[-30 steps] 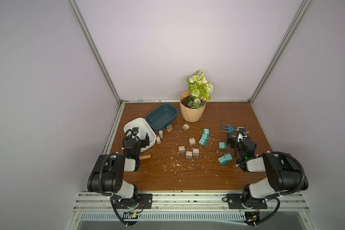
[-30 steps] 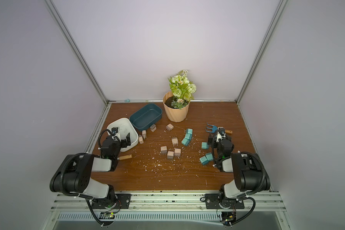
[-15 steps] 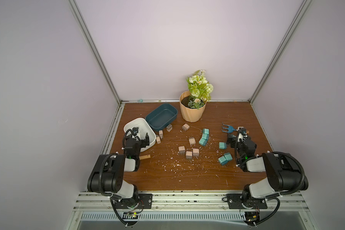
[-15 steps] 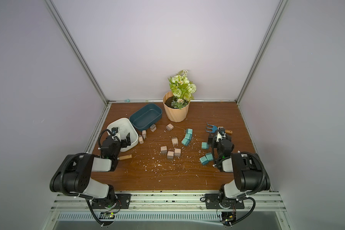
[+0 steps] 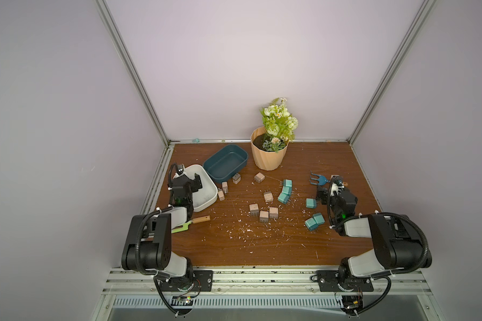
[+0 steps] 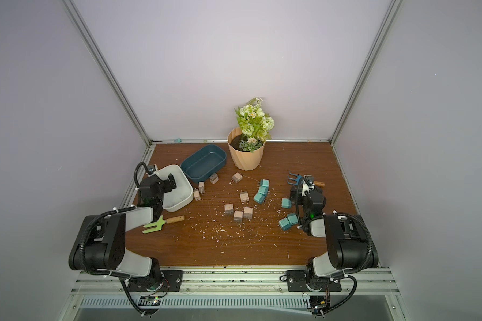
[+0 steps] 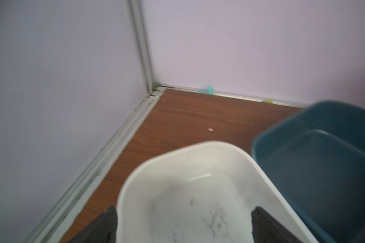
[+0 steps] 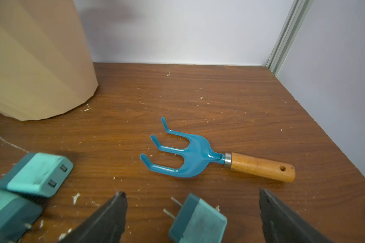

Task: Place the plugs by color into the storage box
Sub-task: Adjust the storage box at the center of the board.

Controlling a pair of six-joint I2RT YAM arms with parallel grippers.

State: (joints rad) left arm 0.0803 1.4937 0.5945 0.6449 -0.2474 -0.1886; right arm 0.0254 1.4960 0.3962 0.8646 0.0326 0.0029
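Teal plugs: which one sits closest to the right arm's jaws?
The lone teal plug, seen between the open jaws in the right wrist view. The others lie farther off: a row of three and a pair beside the arm.

Pale lilac walls [image 5: 248, 69] with aluminium corner posts [image 5: 131, 72] enclose a wooden tabletop [image 5: 262, 250].
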